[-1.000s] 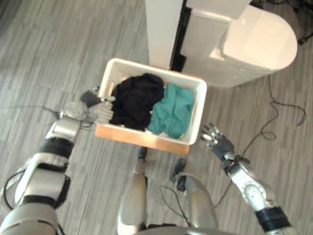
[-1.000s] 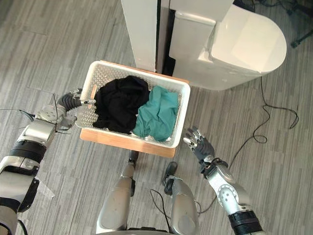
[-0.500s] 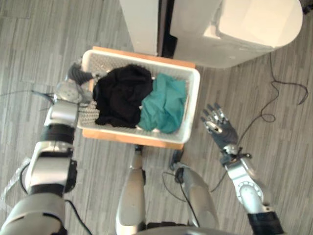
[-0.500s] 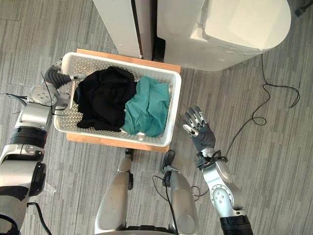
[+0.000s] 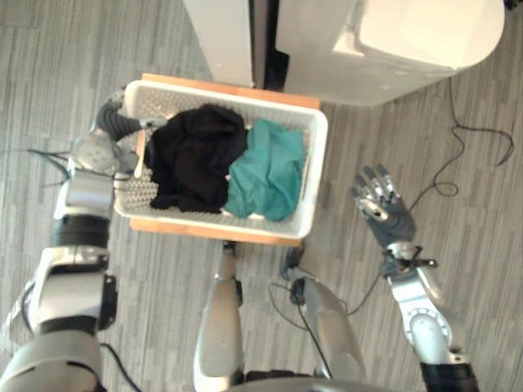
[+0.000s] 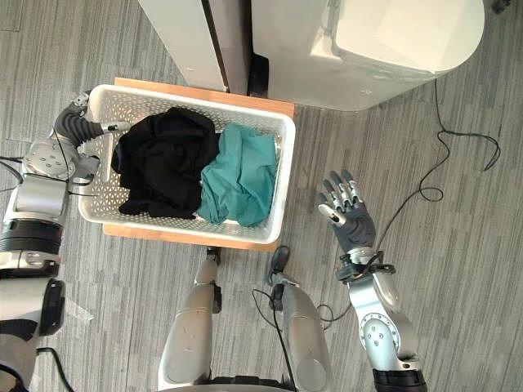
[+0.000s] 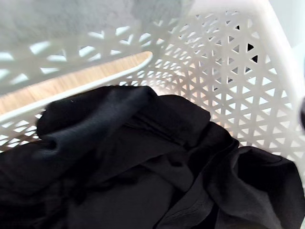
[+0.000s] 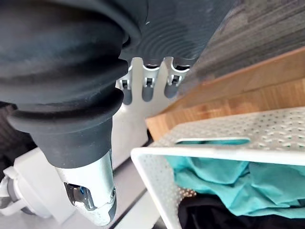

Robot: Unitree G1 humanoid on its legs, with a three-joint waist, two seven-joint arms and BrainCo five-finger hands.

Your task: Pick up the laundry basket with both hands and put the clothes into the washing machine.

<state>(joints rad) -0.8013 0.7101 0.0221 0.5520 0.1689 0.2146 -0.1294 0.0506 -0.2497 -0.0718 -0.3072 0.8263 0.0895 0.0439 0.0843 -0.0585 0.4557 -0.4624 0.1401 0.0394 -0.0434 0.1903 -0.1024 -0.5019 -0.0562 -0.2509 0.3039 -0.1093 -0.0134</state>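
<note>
**Laundry basket [image 6: 280,184] holding clothes [image 6: 237,175], on a wooden board [image 6: 261,102] before the washing machine [image 6: 392,41].**
Left hand [image 6: 78,131] is open at the basket's left rim; right hand [image 6: 353,222], fingers spread wide, hangs apart over the floor [image 6: 458,245].

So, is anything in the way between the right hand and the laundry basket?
Nothing visible. The right hand, fingers spread, hangs apart from the right wall of the white laundry basket, with bare grey floor between them.

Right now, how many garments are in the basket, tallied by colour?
Black garment: 1
Teal garment: 1
Total: 2, lying side by side in the white basket.
</note>
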